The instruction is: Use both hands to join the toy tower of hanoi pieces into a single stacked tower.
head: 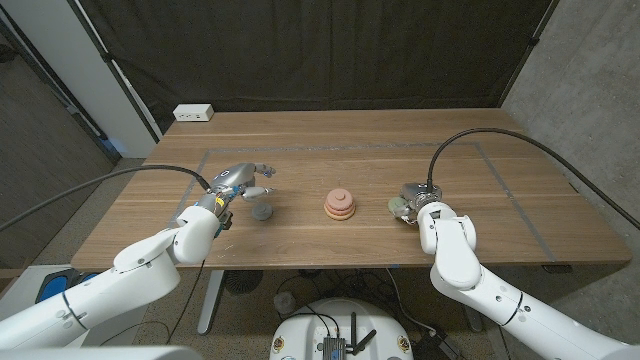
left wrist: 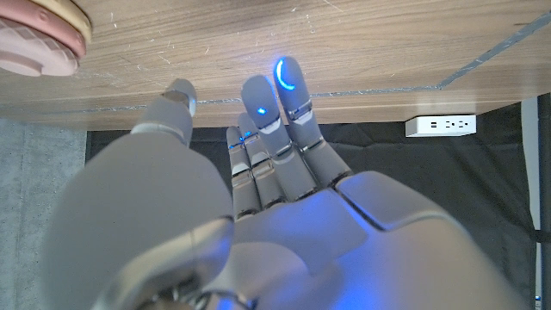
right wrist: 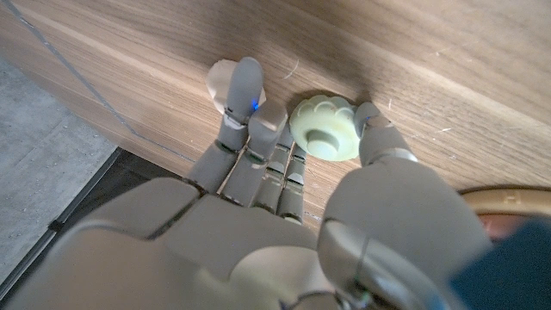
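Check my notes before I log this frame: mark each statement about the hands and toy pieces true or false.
1. The pink stacked rings stand between the two hands. True.
2. The right hand is at a pale green piece. True; thumb and fingers sit either side of it.
3. The left hand holds the pink stack. False; it holds nothing, and a grey piece lies beside it.
4. The white power strip lies by the right hand. False; it sits at the table's far left corner.

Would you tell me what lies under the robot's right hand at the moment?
A pale green scalloped piece sits by the right hand's fingers on the wooden table. The hand hides whether anything lies beneath its palm.
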Action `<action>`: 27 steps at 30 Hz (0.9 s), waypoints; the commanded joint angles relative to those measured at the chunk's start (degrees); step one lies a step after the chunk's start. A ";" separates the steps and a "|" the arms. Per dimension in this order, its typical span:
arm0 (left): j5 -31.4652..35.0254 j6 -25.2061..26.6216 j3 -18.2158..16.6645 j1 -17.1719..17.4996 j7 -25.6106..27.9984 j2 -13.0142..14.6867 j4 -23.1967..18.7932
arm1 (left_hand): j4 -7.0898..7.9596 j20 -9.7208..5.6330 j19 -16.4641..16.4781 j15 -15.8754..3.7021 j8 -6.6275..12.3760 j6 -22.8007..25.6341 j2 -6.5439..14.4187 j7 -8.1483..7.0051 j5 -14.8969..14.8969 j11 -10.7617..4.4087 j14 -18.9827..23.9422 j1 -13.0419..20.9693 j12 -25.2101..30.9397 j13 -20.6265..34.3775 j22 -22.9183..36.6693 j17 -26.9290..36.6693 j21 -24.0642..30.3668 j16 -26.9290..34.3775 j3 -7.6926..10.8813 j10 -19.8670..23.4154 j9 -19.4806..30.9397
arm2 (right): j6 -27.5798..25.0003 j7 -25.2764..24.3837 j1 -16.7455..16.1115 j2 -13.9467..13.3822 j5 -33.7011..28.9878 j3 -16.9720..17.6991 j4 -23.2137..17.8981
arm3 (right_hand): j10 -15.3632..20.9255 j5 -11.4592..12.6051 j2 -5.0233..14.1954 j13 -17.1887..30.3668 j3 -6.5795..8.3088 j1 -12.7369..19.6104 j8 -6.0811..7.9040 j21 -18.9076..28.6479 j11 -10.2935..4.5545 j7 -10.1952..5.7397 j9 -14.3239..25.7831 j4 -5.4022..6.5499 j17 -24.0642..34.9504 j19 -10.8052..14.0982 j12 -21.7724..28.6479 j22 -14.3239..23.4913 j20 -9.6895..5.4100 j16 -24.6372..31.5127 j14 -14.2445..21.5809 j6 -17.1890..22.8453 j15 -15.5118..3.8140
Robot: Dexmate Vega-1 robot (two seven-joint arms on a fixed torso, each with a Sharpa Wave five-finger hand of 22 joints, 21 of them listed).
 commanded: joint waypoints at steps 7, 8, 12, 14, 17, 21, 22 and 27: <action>-0.06 0.57 -0.79 0.79 0.24 0.20 -0.53 | 0.00 -7.29 0.59 -3.07 -0.29 0.60 0.75 -0.05 0.34 0.07 0.44 0.08 -0.15 0.42 0.08 0.27 -0.02 0.40 0.73 0.55 0.23 | -0.22 -2.14 -0.12 -0.58 1.12 0.35 -1.98 | 3.92 0.87 2.66 0.51 1.49 1.73 0.72 0.47 -2.39 -2.54 0.08 -0.08 0.25 0.75 0.29 0.27 -5.21 1.16 1.49 3.53 -2.16; -0.07 0.54 -0.80 0.79 0.21 0.23 -0.54 | -0.01 -7.29 0.59 -3.07 -0.29 0.59 0.76 -0.01 0.34 0.07 0.44 0.08 -0.16 0.42 0.08 0.27 -0.02 0.40 0.74 0.53 0.23 | -0.33 -2.01 -0.09 -0.55 1.03 0.34 -2.07 | 3.93 0.90 2.68 0.52 1.52 1.74 0.73 0.43 -2.39 -2.53 0.07 -0.09 0.25 0.73 0.28 0.23 -5.21 1.19 1.52 3.58 -2.16; -0.07 0.20 -0.74 0.63 0.21 0.17 -0.36 | -0.05 -7.30 0.61 -3.07 -0.31 0.65 0.76 -0.04 0.39 -0.04 0.25 0.09 -0.20 0.47 0.08 0.09 -0.04 0.21 0.84 0.60 0.26 | -0.32 -1.91 -0.22 -0.82 1.10 0.51 -2.72 | 4.20 1.06 2.75 0.59 1.70 1.77 0.80 0.40 -2.43 -2.58 0.02 -0.12 0.26 0.81 0.24 0.21 -5.21 1.44 1.74 3.88 -2.15; -0.05 0.14 -0.64 0.47 0.10 0.12 -0.30 | -0.04 -7.29 0.62 -3.06 -0.34 0.64 0.78 -0.04 0.41 -0.03 0.23 0.05 -0.21 0.55 0.08 0.14 -0.05 0.24 0.91 0.62 0.29 | -0.29 -1.82 -0.31 -0.98 1.01 0.59 -3.08 | 4.49 1.15 2.78 0.64 1.81 1.76 0.80 0.50 -2.52 -2.59 -0.01 -0.14 0.27 0.97 0.27 0.32 -5.20 1.59 1.86 3.93 -2.15; -0.08 -0.04 -0.46 0.19 -0.11 0.06 -0.11 | -0.04 -7.29 0.62 -3.07 -0.34 0.72 0.79 -0.03 0.44 -0.08 0.24 0.01 -0.27 0.58 0.08 0.17 -0.06 0.26 0.98 0.58 0.31 | -0.40 -1.61 -0.49 -1.10 0.83 0.75 -3.57 | 4.53 1.24 2.78 0.69 1.89 1.73 0.78 0.54 -2.56 -2.60 -0.03 -0.14 0.27 1.07 0.21 0.38 -5.19 1.73 1.97 3.97 -2.14; -0.07 -0.03 -0.27 -0.05 -0.31 -0.03 0.01 | -0.04 -7.29 0.64 -3.07 -0.36 0.80 0.80 -0.02 0.48 -0.11 0.23 -0.05 -0.31 0.59 0.08 0.20 -0.07 0.28 1.08 0.70 0.34 | -0.14 -1.70 -0.88 -1.27 1.80 1.42 -4.28 | 4.61 1.34 2.79 0.75 2.00 1.69 0.80 0.51 -2.48 -2.50 -0.07 -0.14 0.28 1.10 0.13 0.36 -5.19 1.90 2.11 4.10 -2.14; -0.08 -0.07 -0.23 -0.09 -0.28 -0.08 0.06 | -0.05 -7.29 0.64 -3.07 -0.38 0.76 0.80 -0.04 0.48 -0.09 0.19 -0.05 -0.34 0.58 0.08 0.15 -0.07 0.24 1.09 0.66 0.34 | -0.04 -1.82 -1.00 -1.31 2.49 1.75 -4.46 | 4.64 1.37 2.79 0.78 2.04 1.69 0.81 0.58 -2.46 -2.50 -0.08 -0.14 0.28 1.19 0.12 0.44 -5.19 1.95 2.14 4.15 -2.14; 0.13 0.18 -0.05 -0.15 -0.13 -0.25 -0.01 | -0.09 -7.32 0.62 -3.07 -0.42 0.74 0.78 -0.05 0.52 -0.13 0.39 -0.03 -0.34 0.64 0.08 0.37 -0.08 0.46 1.18 0.76 0.37 | -0.01 -2.33 -1.15 -1.71 3.28 2.00 -5.02 | 4.80 1.54 2.82 0.86 2.22 1.62 0.82 0.58 -2.42 -2.46 -0.13 -0.14 0.27 1.28 0.01 0.48 -5.19 2.19 2.29 4.30 -2.13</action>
